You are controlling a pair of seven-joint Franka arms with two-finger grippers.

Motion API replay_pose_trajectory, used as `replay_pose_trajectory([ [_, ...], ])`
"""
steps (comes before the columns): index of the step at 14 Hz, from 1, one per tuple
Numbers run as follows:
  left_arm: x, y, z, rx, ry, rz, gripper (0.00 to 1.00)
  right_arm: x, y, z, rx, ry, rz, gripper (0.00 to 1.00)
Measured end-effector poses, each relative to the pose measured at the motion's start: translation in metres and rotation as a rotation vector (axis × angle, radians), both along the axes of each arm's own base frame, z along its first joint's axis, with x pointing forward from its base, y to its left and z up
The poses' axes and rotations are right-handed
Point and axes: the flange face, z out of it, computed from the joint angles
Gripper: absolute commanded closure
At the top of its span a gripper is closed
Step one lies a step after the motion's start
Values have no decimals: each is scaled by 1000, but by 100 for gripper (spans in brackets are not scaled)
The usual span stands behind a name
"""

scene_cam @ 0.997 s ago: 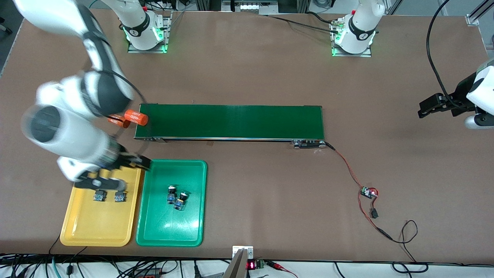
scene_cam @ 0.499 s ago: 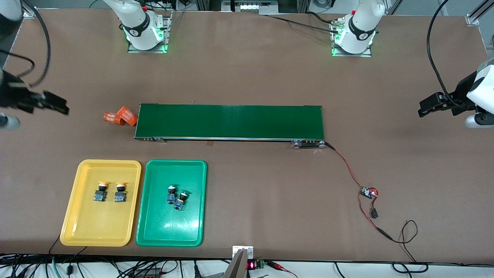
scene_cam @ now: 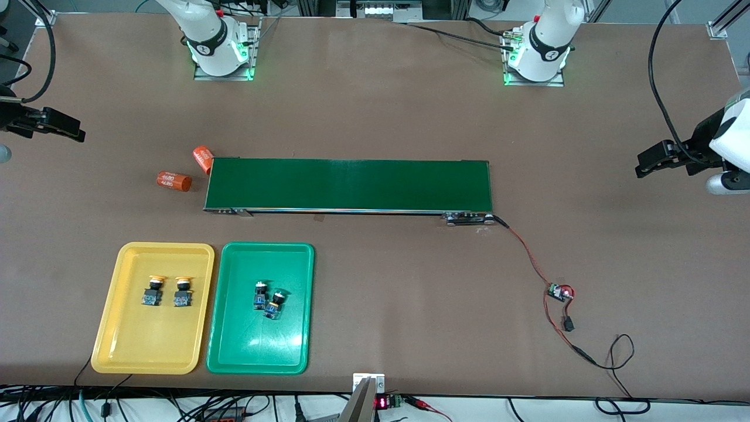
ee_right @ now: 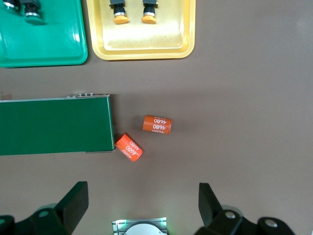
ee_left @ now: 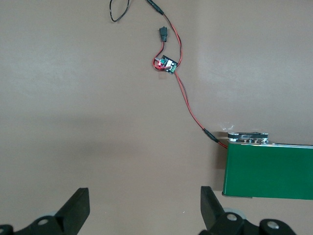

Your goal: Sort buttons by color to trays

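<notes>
Two yellow-capped buttons (scene_cam: 152, 291) (scene_cam: 183, 291) lie side by side in the yellow tray (scene_cam: 117, 346). Two green-capped buttons (scene_cam: 260, 295) (scene_cam: 273, 304) lie touching in the green tray (scene_cam: 258, 346) beside it. The right wrist view shows the yellow tray (ee_right: 142, 49) with its yellow-capped buttons (ee_right: 117, 10), and the green tray (ee_right: 49, 54). My right gripper (scene_cam: 58, 124) is open and empty, up over the bare table at the right arm's end; its jaws stand wide apart in its wrist view (ee_right: 143, 205). My left gripper (scene_cam: 644, 167) waits open and empty at the left arm's end (ee_left: 145, 208).
A long dark-green conveyor belt (scene_cam: 348, 184) crosses the middle of the table. Two orange cylinders (scene_cam: 174, 180) (scene_cam: 202, 158) lie at its end toward the right arm. A small circuit board (scene_cam: 559, 291) with red wires lies toward the left arm's end.
My right arm has swung up from over the yellow tray to the table's edge at its own end. The two orange cylinders have shifted apart. The left arm has not moved.
</notes>
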Motion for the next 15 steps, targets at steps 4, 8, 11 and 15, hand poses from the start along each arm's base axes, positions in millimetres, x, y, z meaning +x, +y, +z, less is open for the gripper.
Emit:
replay_pose_trajectory([
  [4, 1, 0, 1, 0, -8, 0, 0, 0, 13, 0, 1, 3, 22, 0],
  [8, 2, 0, 2, 0, -20, 0, 0, 0, 15, 0, 8, 7, 24, 0],
  [11, 2, 0, 3, 0, -21, 0, 0, 1, 18, 0, 25, 1, 26, 0],
  [15, 1, 0, 4, 0, -23, 0, 0, 2, 18, -2, 26, -2, 26, 0],
])
